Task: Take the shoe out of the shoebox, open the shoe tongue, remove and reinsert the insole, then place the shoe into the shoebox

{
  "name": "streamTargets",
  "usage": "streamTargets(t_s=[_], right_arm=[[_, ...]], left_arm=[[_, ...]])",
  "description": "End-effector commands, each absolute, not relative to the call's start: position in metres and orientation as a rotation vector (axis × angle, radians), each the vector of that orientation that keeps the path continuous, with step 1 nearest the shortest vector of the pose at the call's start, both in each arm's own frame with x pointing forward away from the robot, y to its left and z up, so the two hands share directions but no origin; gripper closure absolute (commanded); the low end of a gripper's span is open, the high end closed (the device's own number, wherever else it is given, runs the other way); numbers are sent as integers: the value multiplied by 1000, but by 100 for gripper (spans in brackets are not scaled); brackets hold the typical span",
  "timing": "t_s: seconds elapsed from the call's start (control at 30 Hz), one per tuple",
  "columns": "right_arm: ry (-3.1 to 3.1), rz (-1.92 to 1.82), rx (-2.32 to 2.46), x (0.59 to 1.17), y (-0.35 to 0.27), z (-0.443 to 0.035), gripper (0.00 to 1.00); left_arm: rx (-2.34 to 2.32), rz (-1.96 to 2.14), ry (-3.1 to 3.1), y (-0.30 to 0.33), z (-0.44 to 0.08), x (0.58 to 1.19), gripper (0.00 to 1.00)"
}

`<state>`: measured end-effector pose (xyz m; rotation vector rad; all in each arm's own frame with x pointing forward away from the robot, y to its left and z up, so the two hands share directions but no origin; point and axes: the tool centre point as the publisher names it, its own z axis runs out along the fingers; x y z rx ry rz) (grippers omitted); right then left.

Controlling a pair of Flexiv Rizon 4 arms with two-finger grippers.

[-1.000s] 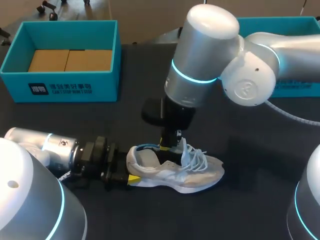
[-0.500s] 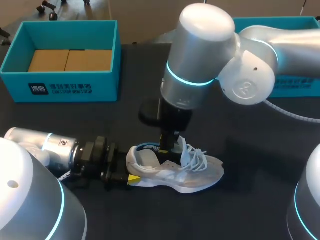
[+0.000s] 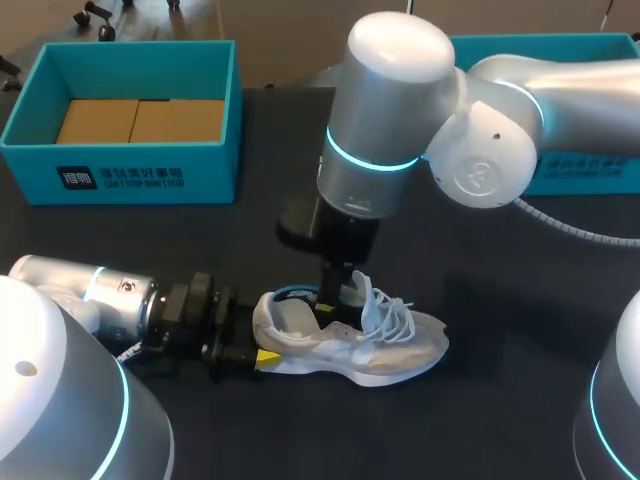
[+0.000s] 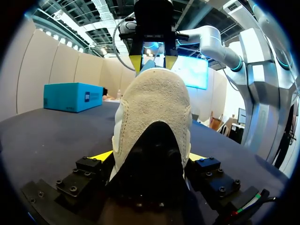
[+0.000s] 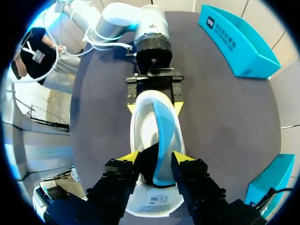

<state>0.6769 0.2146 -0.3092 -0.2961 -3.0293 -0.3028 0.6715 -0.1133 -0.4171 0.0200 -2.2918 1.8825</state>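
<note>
Head view: the white low-top sneaker with white laces (image 3: 350,345) is lying on its sole on the black tabletop (image 3: 520,300). It's out of the teal cardboard shoebox (image 3: 140,175), which sits well apart at the far left. The shoe's long axis runs side to side across the table, heel toward my left arm and toe pointing right. The left gripper (image 4: 149,157) comes in low and level, its yellow tips clamped on the heel from both sides. The right gripper (image 5: 155,157) hangs straight down over the shoe's opening, just behind the laces. Its fingers are spread apart, with the light blue foam insole (image 5: 164,131) standing on edge between them. The insole doesn't look pinched from both sides.
</note>
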Motion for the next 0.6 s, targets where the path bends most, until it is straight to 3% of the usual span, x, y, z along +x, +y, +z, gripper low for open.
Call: streamTargets(t_s=[0.03, 0.47, 0.53, 0.57, 0.6], right_arm=[[-3010, -324, -334, 673, 213, -322, 60], [-2977, -348, -487, 661, 208, -328, 75], [-2962, -354, -495, 663, 208, -330, 84], [-2958, -358, -491, 664, 208, -330, 100], [-2952, -366, -485, 665, 209, -331, 100]], left_arm=[[21, 1883, -2293, -114, -417, 671, 100], [21, 1883, -2293, -114, -417, 671, 100], [21, 1883, -2293, -114, -417, 671, 100], [21, 1883, -2293, -114, -417, 671, 100], [21, 1883, -2293, -114, -417, 671, 100]])
